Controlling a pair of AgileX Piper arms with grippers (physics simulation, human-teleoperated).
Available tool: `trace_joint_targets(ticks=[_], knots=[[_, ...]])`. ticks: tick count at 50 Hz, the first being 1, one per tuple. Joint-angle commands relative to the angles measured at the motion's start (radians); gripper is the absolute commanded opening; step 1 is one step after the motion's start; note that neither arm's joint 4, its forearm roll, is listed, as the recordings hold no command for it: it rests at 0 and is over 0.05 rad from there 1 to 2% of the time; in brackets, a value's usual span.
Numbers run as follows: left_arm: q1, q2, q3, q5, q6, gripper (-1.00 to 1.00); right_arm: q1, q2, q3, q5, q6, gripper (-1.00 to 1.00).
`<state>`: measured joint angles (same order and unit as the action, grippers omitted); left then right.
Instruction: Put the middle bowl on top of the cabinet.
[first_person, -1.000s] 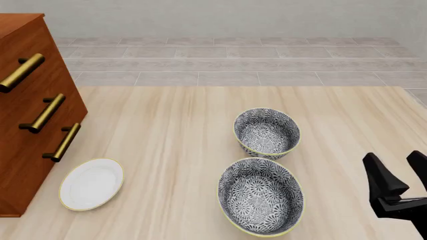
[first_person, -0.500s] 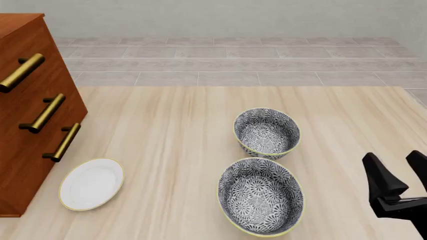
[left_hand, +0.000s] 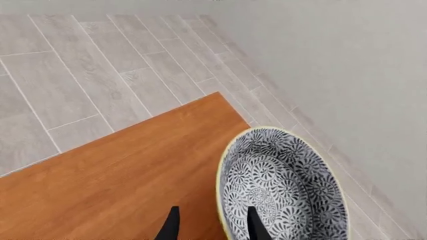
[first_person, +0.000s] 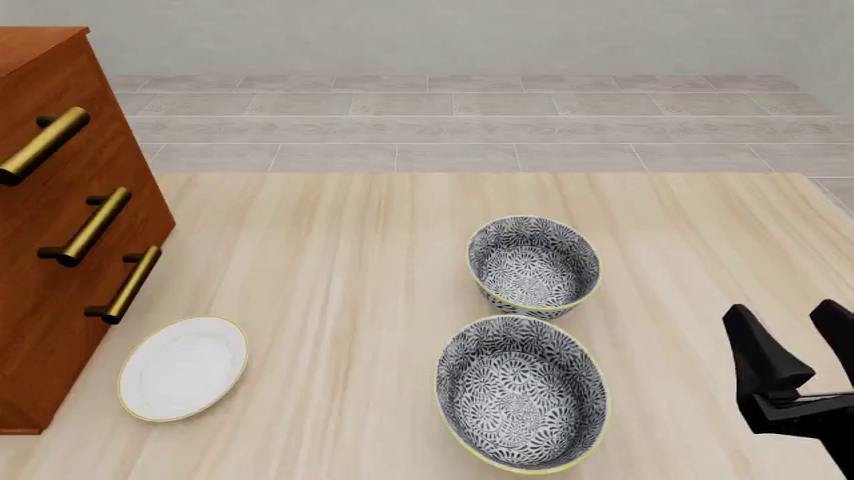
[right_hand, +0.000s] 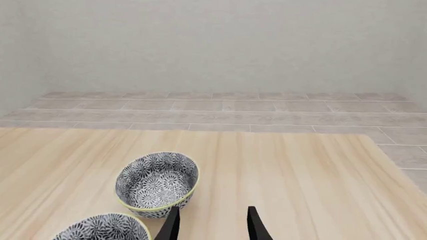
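Left wrist view: my left gripper (left_hand: 210, 227) has one finger inside the middle bowl (left_hand: 283, 187) and one outside, spread apart with its rim loose between them, so it is not clamped. The bowl sits over the cabinet (left_hand: 113, 180) top, right at the far corner, part of it overhanging the floor beyond. It could tip off the edge.

Front view: my right gripper (first_person: 797, 345) rests with fingers apart, holding nothing, just right of the near bowl (first_person: 522, 393); the far bowl (first_person: 534, 266) lies ahead-left, the white plate (first_person: 183, 367) well away.

Right wrist view: both bowls lie ahead-left of my spread fingers; swinging that way would knock them.
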<state>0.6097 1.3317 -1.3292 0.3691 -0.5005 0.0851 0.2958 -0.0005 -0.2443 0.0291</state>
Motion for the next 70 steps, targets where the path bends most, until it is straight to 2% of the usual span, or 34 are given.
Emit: trace_joint_targets(ticks=[1, 37, 46, 57, 70], knots=[[-0.006, -0.014, 0.004, 0.003, -0.007, 1.0, 0.0, -0.002, 0.0, 0.001, 0.001, 1.0], [-0.056, -0.153, 0.052, 0.009, -0.041, 1.0, 0.002, -0.006, 0.0, 0.0, -0.006, 1.0], [-0.089, -0.223, 0.098, 0.001, -0.049, 1.0, 0.0, -0.005, 0.0, 0.001, -0.005, 1.0], [-0.124, -0.325, 0.113, 0.032, -0.07, 1.0, 0.0, -0.014, 0.0, 0.012, -0.003, 1.0], [-0.124, -0.325, 0.113, 0.032, -0.07, 1.0, -0.004, -0.052, 0.0, 0.046, 0.002, 1.0]])
